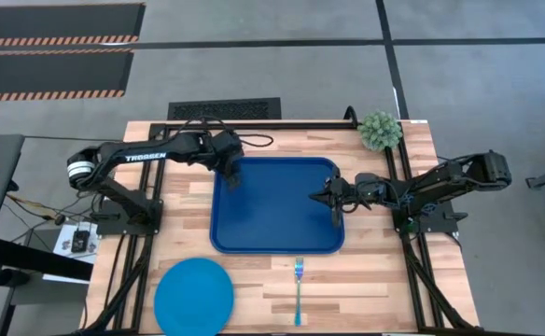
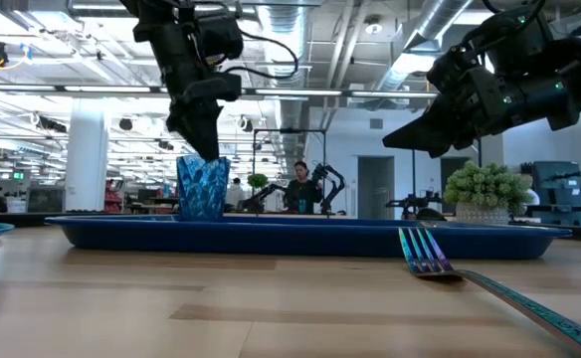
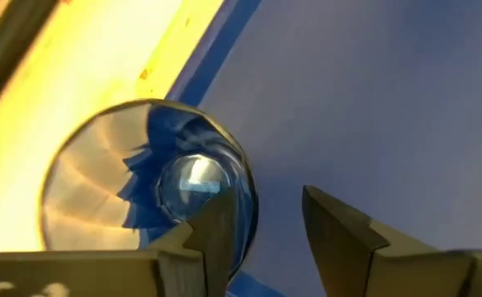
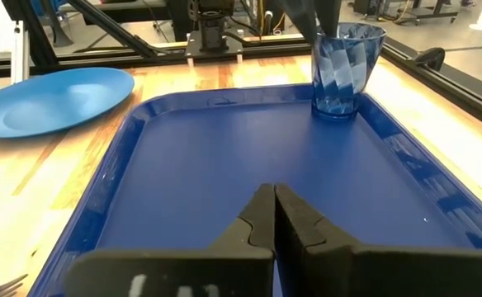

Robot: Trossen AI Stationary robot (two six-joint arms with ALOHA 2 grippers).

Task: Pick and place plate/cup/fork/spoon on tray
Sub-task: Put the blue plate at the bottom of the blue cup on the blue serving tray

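The dark-blue tray (image 1: 272, 233) lies mid-table. The translucent blue cup (image 2: 202, 187) stands upright in the tray's far left corner and also shows in the right wrist view (image 4: 346, 70). My left gripper (image 3: 270, 231) is open above it, pointing down, one finger inside the cup, one outside, with a gap wider than the wall. My right gripper (image 4: 274, 216) is shut, well above the tray's right side. The blue plate (image 1: 193, 297) and the light-blue fork (image 1: 298, 289) lie on the table near its front edge.
A small green plant (image 1: 381, 131) stands at the table's far right corner. Bare wood (image 1: 384, 280) lies right of the fork and between plate and tray.
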